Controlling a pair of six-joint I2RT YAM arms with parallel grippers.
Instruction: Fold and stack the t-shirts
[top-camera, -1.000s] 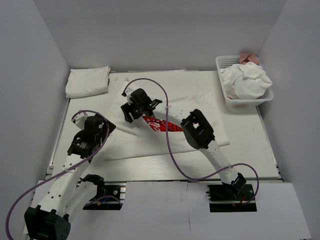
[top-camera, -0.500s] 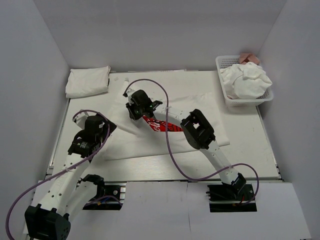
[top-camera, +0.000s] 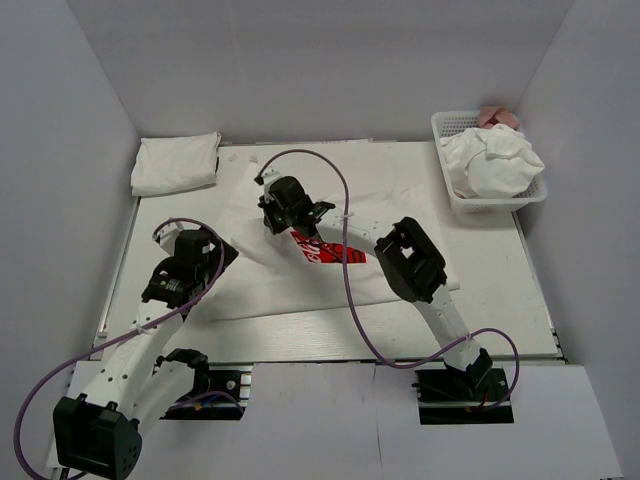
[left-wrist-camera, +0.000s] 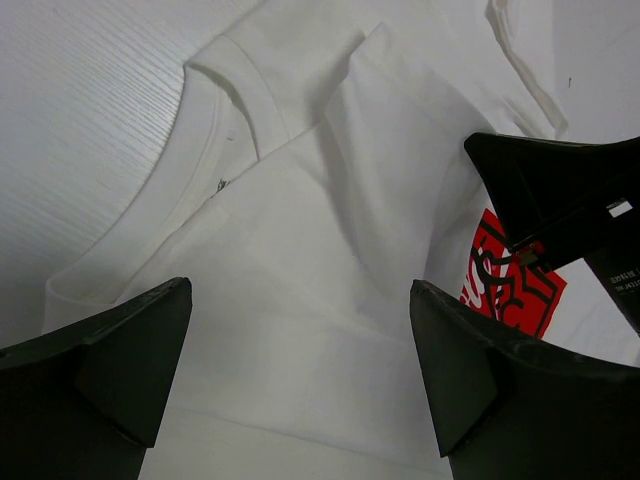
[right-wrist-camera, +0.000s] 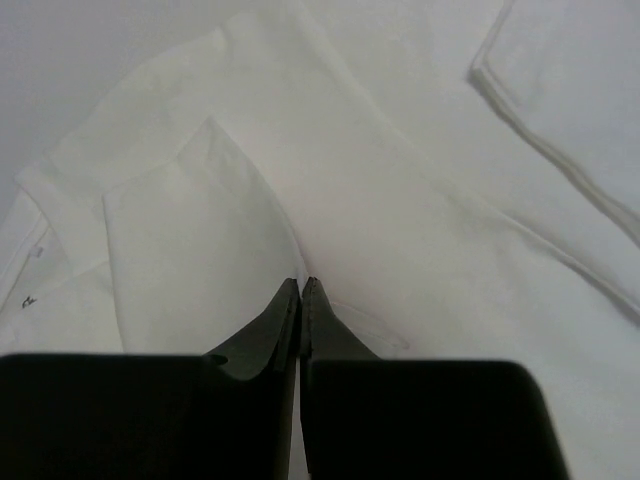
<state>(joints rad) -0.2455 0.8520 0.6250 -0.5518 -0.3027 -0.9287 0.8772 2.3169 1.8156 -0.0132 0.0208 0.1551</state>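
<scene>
A white t-shirt (top-camera: 405, 215) with a red chest print (top-camera: 330, 252) lies spread on the table. My right gripper (top-camera: 277, 214) is down on its left part near the collar, shut on a pinched ridge of the t-shirt's cloth (right-wrist-camera: 250, 230), with the fingertips (right-wrist-camera: 301, 285) pressed together. My left gripper (top-camera: 208, 252) hovers open over the shirt's left side. Its two fingers (left-wrist-camera: 120, 350) stand wide apart above the white fabric (left-wrist-camera: 300, 300), just below the collar (left-wrist-camera: 215, 120). The right gripper (left-wrist-camera: 560, 200) shows at the right of the left wrist view.
A folded white t-shirt (top-camera: 176, 163) lies at the back left corner. A white basket (top-camera: 447, 130) at the back right holds crumpled white shirts (top-camera: 495, 160) and something pink (top-camera: 498, 116). White walls enclose the table (top-camera: 500, 300).
My right gripper has shut on the shirt's cloth and shifted slightly right. The left arm has edged a little toward the shirt, still open.
</scene>
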